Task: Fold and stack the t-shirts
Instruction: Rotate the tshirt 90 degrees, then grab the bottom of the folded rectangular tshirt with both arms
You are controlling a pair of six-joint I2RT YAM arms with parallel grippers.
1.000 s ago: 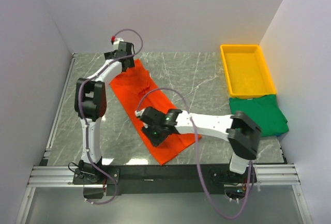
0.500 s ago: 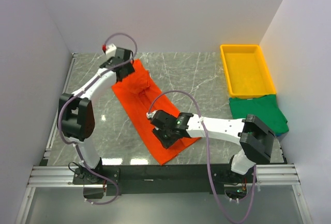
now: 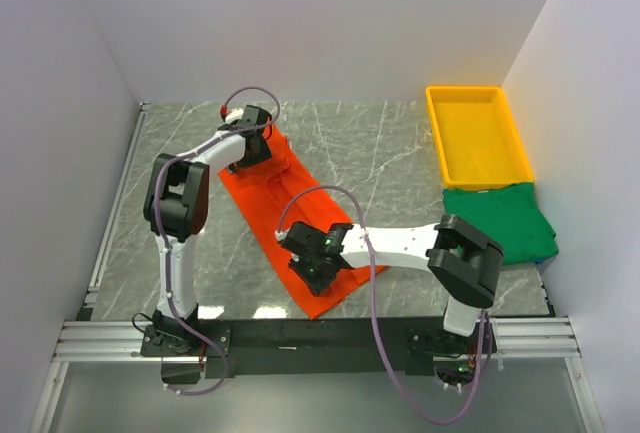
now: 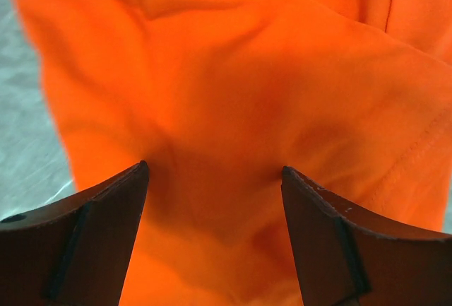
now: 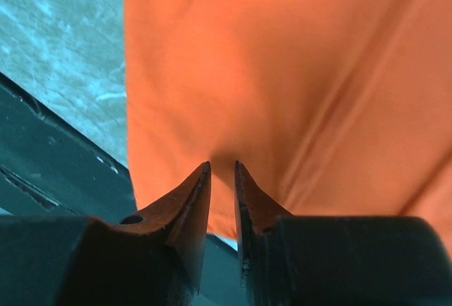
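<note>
On the left, the left gripper [image 4: 215, 168] hangs over the far end of the orange t-shirt [image 3: 268, 191]. Its jaws stand wide and hold nothing, though the cloth is close below them. The shirt lies on the table [image 3: 400, 153] as a long slanted strip, so I think each arm takes one end for the next fold. At the near end, the right gripper [image 5: 222, 166] is almost closed and holds nothing yet, just over the cloth beside the hem. Far right, the green t-shirt [image 3: 500, 221] lies folded just beside the yellow tray [image 3: 440, 143].

Orange shirt [image 3: 250, 198] partly under right arm [image 3: 400, 243]
</note>
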